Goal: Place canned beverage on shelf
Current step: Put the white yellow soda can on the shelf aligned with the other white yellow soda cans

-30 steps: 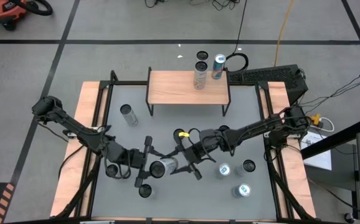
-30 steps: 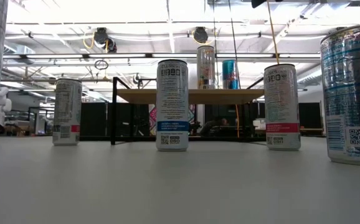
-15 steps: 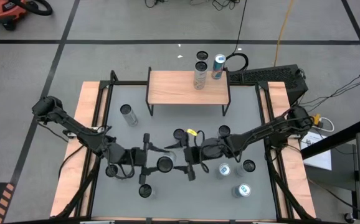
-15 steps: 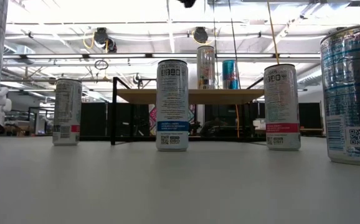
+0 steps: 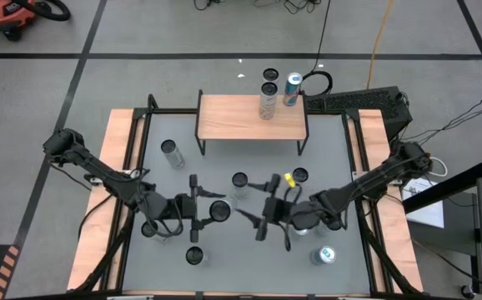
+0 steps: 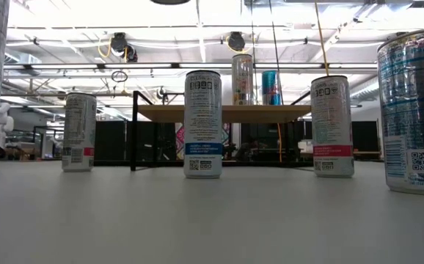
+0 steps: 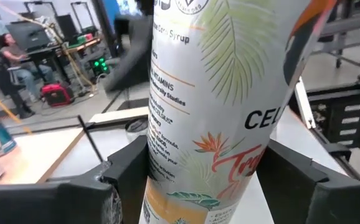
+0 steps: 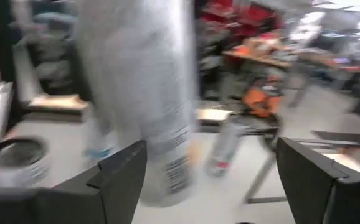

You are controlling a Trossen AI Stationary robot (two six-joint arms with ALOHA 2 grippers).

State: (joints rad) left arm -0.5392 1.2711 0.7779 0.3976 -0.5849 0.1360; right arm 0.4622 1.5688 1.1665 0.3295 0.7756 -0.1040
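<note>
The shelf (image 5: pixel 252 117), a light wood plank on thin black legs, stands at the table's far edge with cans (image 5: pixel 267 104) upright on it. My left gripper (image 5: pixel 208 211) reaches level from the table's left and is shut on a silver printed can (image 7: pixel 223 106), which is near the table's middle (image 5: pixel 220 211). My right gripper (image 5: pixel 262 210) stands open just right of that can, apart from it. Its fingers (image 8: pixel 118 177) have nothing between them. My left gripper pinches the can's round side wall (image 7: pixel 161 168) between its two fingers, one on each side of the lower body. The fingers come level from the table's left. The can stands about upright, slightly tilted, and is lifted clear of the table.
Several loose cans stand on the grey table: one far left (image 5: pixel 172 152), two mid-table (image 5: pixel 239 179) (image 5: pixel 298 176), one near the front (image 5: pixel 195 254), and others at the right front (image 5: pixel 324 254) under my right arm. Free room lies in front of the shelf.
My right gripper has come off the can, turned about, and drawn back toward the table's right edge. The can, which lay slanted between both grippers, now stands about upright in my left gripper alone, shifted a little toward the far edge.
</note>
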